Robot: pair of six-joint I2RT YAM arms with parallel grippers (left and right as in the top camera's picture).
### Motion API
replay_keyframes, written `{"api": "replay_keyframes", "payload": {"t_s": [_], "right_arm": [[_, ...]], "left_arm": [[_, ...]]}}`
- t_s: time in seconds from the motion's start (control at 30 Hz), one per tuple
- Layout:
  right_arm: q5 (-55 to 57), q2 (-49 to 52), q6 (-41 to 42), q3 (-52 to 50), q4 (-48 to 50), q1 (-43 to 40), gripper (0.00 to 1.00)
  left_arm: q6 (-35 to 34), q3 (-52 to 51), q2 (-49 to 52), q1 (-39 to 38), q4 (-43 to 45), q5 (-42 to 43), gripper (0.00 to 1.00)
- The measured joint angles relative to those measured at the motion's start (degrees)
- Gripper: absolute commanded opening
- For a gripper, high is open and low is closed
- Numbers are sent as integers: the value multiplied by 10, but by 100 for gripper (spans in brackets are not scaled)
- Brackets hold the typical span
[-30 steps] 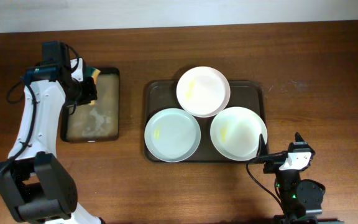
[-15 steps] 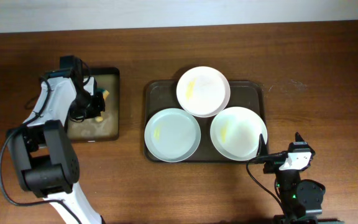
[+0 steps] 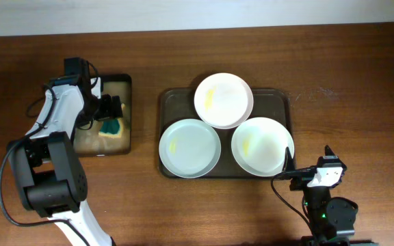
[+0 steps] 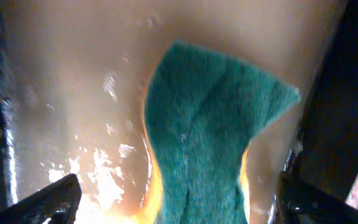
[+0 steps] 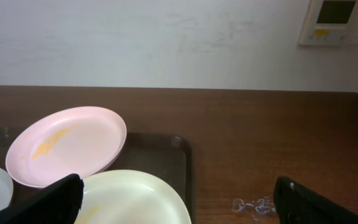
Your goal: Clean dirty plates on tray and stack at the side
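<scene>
The left claw (image 4: 179, 194) is found spread, with the sponge (image 4: 210, 137) lying loose between its jaws in the wet black tray (image 3: 91, 141). The plates (image 3: 189, 147) are noted well to its right, smeared, on the brown tray (image 3: 282, 99). The right claw (image 5: 179, 196) is spread and empty. Risk: a shallow closure may slip off the soaked sponge, and the table (image 3: 334, 61) may be dripped on.
</scene>
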Motion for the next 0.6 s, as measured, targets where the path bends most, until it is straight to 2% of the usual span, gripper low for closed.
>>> {"api": "replay_keyframes", "payload": {"t_s": [0.17,0.27,0.47,0.5,0.6], "right_arm": [[0,0,0,0,0,0,98],[0,0,0,0,0,0,99],[0,0,0,0,0,0,98],[0,0,0,0,0,0,98],[0,0,-1,0,0,0,98]], "left_arm": [[27,0,9,0,19,36,94],[42,0,25,0,20,53,86],[52,0,46,0,22,57,84],[53,0,46,0,22,51,73],[54,0,46,0,23,32,27]]}}
